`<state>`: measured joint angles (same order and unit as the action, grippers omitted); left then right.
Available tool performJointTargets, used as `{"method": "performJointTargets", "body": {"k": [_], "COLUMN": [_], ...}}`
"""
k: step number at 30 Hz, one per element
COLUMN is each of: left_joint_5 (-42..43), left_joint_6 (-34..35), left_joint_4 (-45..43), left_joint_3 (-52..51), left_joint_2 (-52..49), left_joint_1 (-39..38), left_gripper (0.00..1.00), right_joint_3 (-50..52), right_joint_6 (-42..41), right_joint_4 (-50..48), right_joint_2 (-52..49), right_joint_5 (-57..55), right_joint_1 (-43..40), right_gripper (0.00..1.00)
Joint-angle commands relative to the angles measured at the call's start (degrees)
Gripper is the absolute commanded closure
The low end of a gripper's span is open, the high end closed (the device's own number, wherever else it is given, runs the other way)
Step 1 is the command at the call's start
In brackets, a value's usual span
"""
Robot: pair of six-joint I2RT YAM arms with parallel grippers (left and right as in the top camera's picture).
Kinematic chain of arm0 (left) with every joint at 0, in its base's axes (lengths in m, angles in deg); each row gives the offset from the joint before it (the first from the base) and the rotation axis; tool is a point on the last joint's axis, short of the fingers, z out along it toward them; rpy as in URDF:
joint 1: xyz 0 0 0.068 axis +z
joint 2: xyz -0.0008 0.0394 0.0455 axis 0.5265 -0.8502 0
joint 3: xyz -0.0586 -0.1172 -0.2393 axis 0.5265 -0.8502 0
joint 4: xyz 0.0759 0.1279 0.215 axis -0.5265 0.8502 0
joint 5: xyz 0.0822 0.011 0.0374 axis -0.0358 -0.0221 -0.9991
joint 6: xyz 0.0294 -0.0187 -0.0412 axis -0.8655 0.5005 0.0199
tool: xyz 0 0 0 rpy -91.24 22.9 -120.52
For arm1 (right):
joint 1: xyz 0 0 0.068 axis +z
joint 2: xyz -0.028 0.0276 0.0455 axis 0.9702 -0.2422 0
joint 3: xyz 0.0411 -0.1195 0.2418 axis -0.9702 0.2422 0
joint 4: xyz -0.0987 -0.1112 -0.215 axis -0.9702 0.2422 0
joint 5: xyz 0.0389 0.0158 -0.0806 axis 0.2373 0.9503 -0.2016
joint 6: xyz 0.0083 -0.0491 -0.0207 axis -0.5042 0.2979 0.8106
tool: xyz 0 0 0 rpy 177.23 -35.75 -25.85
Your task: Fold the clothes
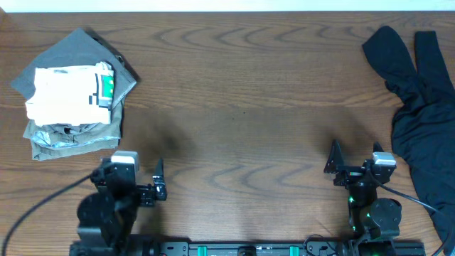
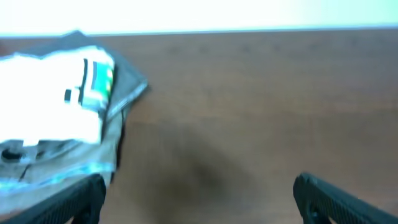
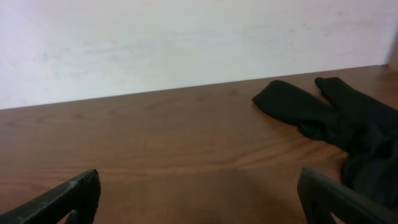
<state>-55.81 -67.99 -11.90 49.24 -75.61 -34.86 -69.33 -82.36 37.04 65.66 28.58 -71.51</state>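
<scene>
A folded white T-shirt [image 1: 65, 92] with a green-and-black print lies on top of a stack at the far left; it also shows in the left wrist view [image 2: 53, 102]. Under it lie folded grey trousers [image 1: 78, 46] and khaki trousers [image 1: 71, 139]. A long black garment [image 1: 419, 107] lies crumpled at the far right, and also shows in the right wrist view [image 3: 336, 121]. My left gripper [image 1: 135, 181] is open and empty near the front edge, right of the stack. My right gripper [image 1: 355, 162] is open and empty, left of the black garment.
The brown wooden table [image 1: 242, 107] spans the view. A pale wall [image 3: 186, 37] stands behind its far edge. Cables run from both grippers toward the front.
</scene>
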Motion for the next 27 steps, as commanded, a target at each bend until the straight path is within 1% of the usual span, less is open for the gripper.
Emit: {"method": "performJointTargets", "body": {"k": [1,3,10,14,15,20,24,27], "left_joint_5": [-0.70,-0.70,-0.72,-0.70,-0.70,-0.70,-0.70,-0.70], "left_joint_6": [-0.31,-0.28,0.11,0.09,0.07,0.11,0.09,0.09], "left_joint_4": [-5.20,-10.67,-28.85,-36.81,-35.43,-34.67,-31.54,-31.65], "left_joint_3": [-7.41,-12.76,-23.15,-28.89,-28.61,-28.70,-28.70,-28.70], "left_joint_2": [6.82,10.78,10.51,10.49,10.49,10.49,10.49,10.36], "left_joint_1": [0.17,0.17,0.24,0.24,0.24,0.24,0.24,0.24], "left_gripper": [0.02,0.02,0.02,0.02,0.02,0.02,0.02,0.02], "right_joint_3": [0.07,0.07,0.07,0.07,0.07,0.07,0.07,0.07], "right_joint_6": [0.59,0.59,0.59,0.59,0.59,0.59,0.59,0.59], "right_joint_4": [0.26,0.26,0.26,0.26,0.26,0.26,0.26,0.26], "right_joint_2": [0.33,0.33,0.33,0.33,0.33,0.33,0.33,0.33], "right_joint_5": [0.20,0.20,0.20,0.20,0.20,0.20,0.20,0.20], "right_joint_1": [-1.05,-1.05,-1.05,-1.05,-1.05,-1.05,-1.05,-1.05], "right_gripper": [0.01,0.01,0.01,0.01,0.01,0.01,0.01,0.01]}}
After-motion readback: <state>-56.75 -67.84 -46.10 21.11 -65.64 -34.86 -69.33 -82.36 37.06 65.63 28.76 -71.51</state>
